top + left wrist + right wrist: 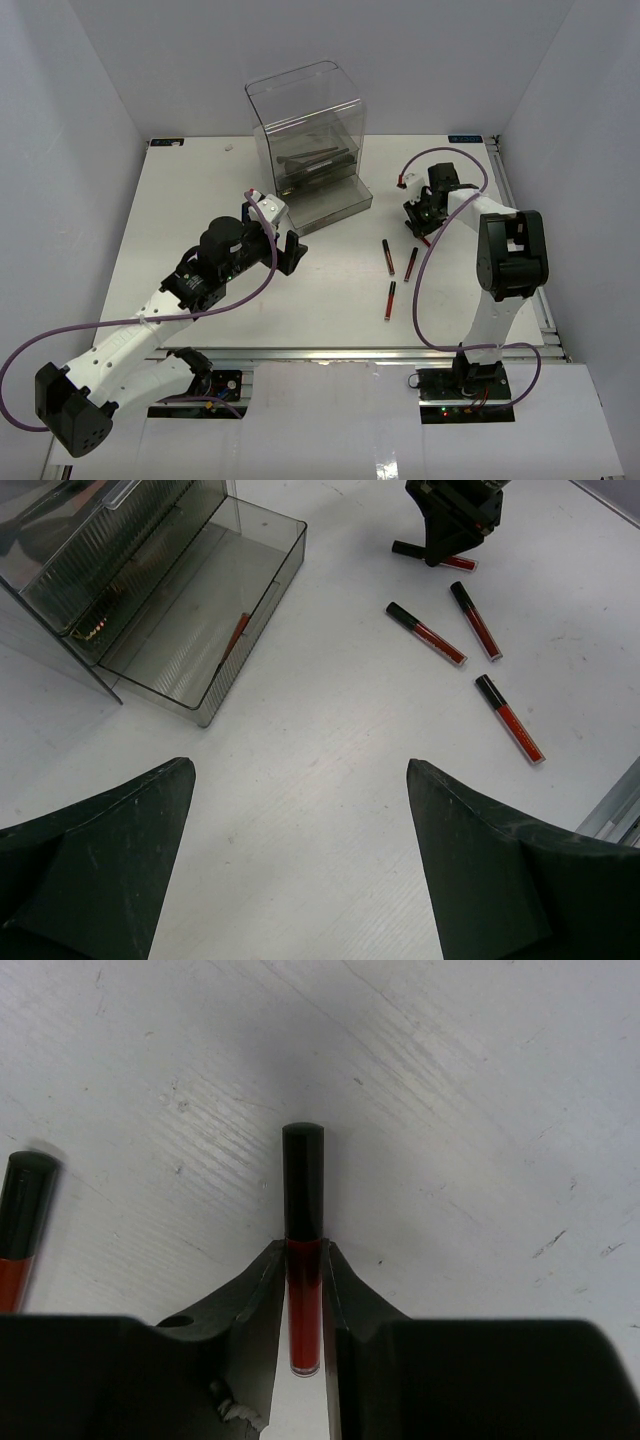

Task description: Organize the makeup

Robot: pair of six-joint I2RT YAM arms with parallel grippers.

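The left gripper point(300, 768) hangs spread wide and empty near the clear acrylic drawer box point(305, 110), whose pulled-out drawer point(265, 610) is empty. Right of it three red-and-black lip gloss tubes point(386, 257) lie loose on the table point(200, 200). At the far right the right gripper point(303, 1252) pinches a fourth tube point(303, 1190), so I judge most of the sorting is left.

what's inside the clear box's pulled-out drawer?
No tube shows in the drawer; the red streak near its side wall is a reflection. The drawer's back end, inside the box, is blurred by ribbed plastic; dark slim items show higher up.
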